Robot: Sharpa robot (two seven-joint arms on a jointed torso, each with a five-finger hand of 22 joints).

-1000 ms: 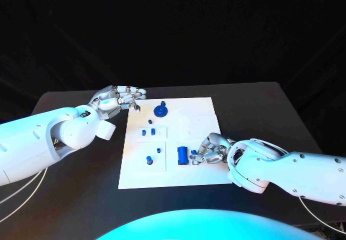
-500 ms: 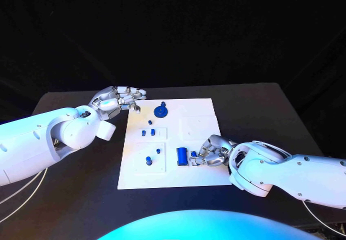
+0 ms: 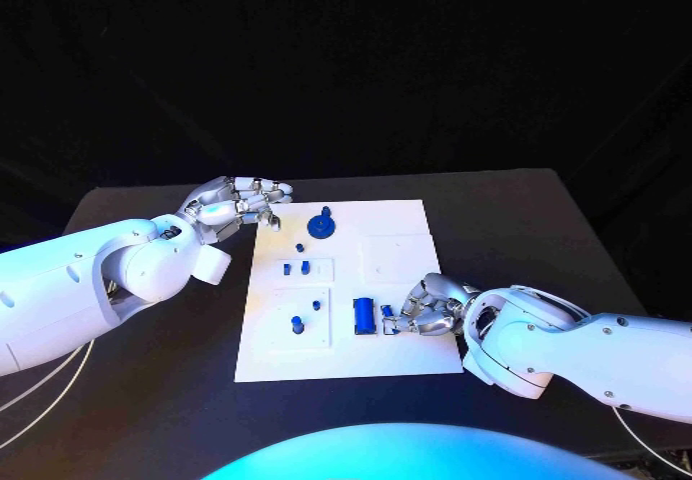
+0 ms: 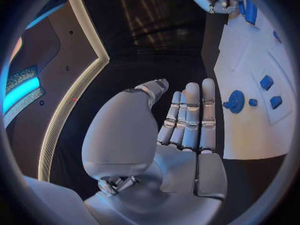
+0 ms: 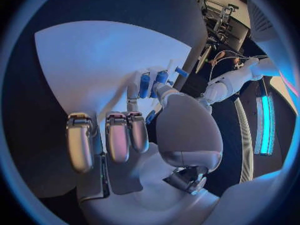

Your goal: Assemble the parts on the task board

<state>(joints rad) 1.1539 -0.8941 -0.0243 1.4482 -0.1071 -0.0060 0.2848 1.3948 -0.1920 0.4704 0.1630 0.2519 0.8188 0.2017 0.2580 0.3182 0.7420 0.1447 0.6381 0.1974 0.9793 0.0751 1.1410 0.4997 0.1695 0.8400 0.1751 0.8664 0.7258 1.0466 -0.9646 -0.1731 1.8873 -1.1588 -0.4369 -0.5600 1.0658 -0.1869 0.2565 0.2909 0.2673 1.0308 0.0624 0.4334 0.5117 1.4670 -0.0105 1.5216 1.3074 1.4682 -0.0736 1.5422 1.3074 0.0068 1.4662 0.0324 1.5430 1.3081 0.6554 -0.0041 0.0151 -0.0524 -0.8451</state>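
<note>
R hand (image 3: 420, 306) nearer: fingers curled beside blue block (image 3: 365, 315), its long axis front-to-back on board (image 3: 404, 350); grip unclear. L hand (image 3: 238, 203) empty, fingers apart.

white task board (image 3: 389, 255), blue parts (image 3: 365, 314), black table (image 3: 505, 215)

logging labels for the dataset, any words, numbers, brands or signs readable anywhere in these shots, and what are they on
No readable text in any view.
Task board: plain white, no print or numbers visible.
Blue parts, such as the round one and the rectangular block: no markings visible.
Left hand and right hand: no logo or label can be made out.
Black table: unmarked.
</note>
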